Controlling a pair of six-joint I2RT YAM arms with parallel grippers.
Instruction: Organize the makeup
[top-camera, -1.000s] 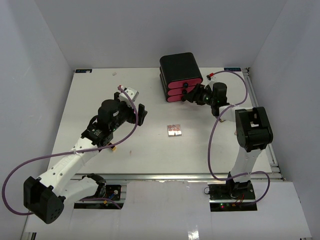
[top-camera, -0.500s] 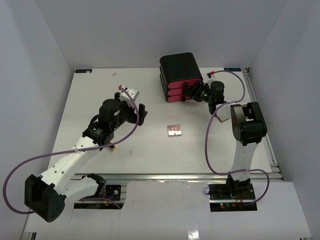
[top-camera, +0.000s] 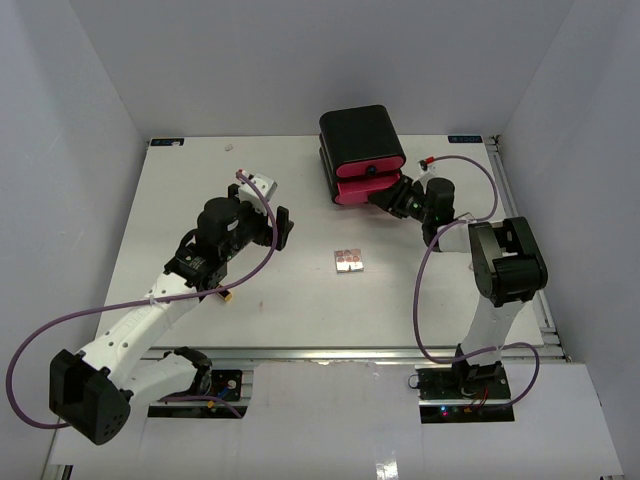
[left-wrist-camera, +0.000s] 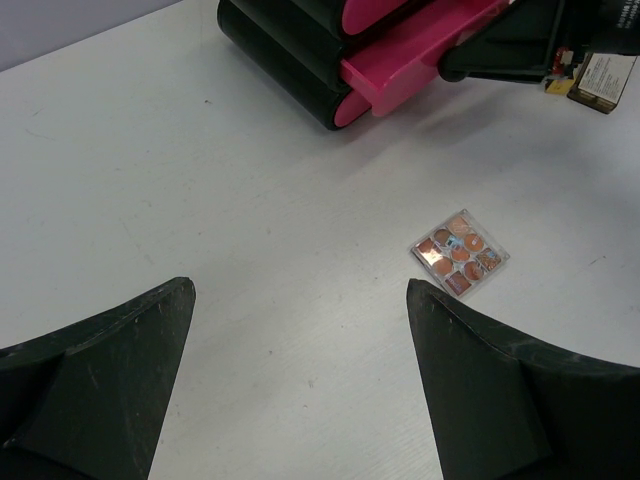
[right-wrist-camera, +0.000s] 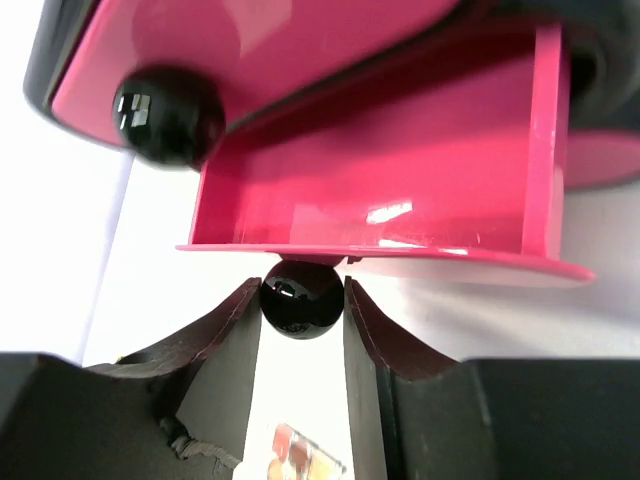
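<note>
Wide-open, empty left tool (left-wrist-camera: 298, 290): square pink-pan palette (left-wrist-camera: 460, 252) lies ahead-right, seemingly nearer it; right tool (right-wrist-camera: 302, 302) pinches glossy black knob (right-wrist-camera: 300, 296) of pink drawer (right-wrist-camera: 380, 190).

Left wrist view: box (left-wrist-camera: 290, 60) cut off by top edge; left fingers (left-wrist-camera: 90, 390) ran off the bottom. Right wrist view: palette (right-wrist-camera: 300, 455) blurred, clipped by bottom edge; back of open drawer (right-wrist-camera: 380, 190) hidden under drawer above; knob (right-wrist-camera: 302, 298) sides covered by right gripper (right-wrist-camera: 302, 312). Top view: palette pans and knob were too small to tell.
</note>
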